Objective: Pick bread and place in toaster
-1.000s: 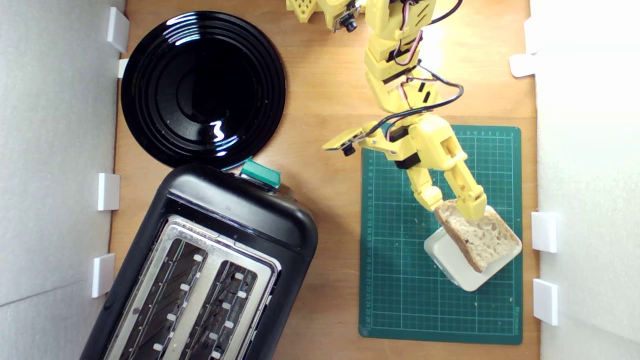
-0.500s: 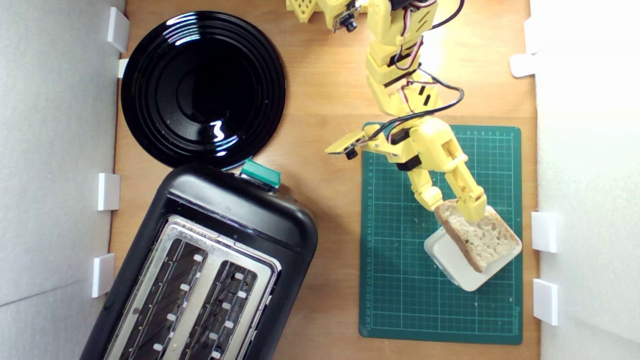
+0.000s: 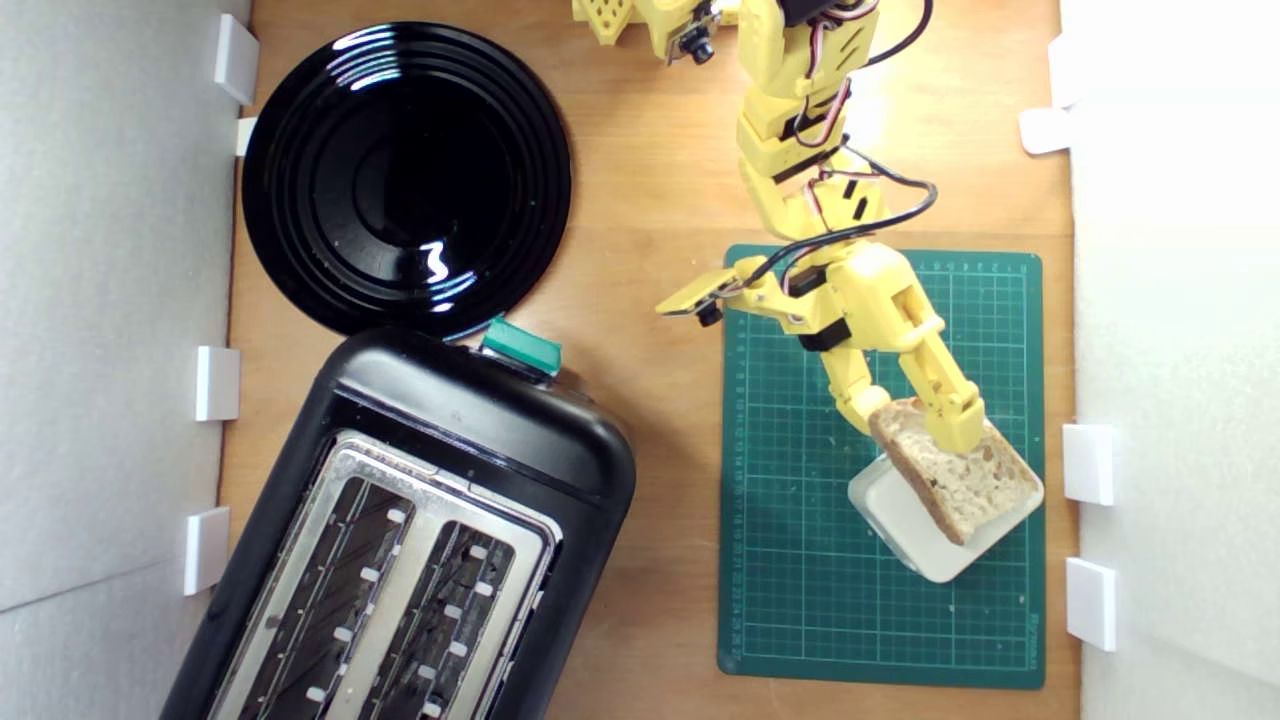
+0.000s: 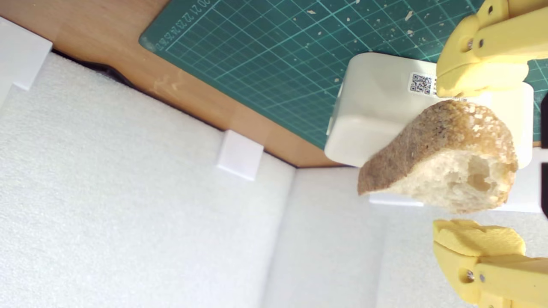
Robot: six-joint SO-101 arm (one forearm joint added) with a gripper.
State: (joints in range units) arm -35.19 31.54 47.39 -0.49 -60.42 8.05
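Exterior view: the yellow gripper [image 3: 915, 425] straddles one end of the bread [image 3: 955, 470], which leans on a white block [image 3: 905, 530] at the cutting mat's [image 3: 800, 560] right side.

Seen from that camera, the slice's long axis runs diagonally from upper left to lower right, its near end between the fingers. Wrist view shows the jaws spread, with a gap between the crumb and one finger [image 4: 477, 241], so nothing is gripped. The toaster [image 3: 420, 530] stands well apart at lower left, below a black plate [image 3: 405, 175].
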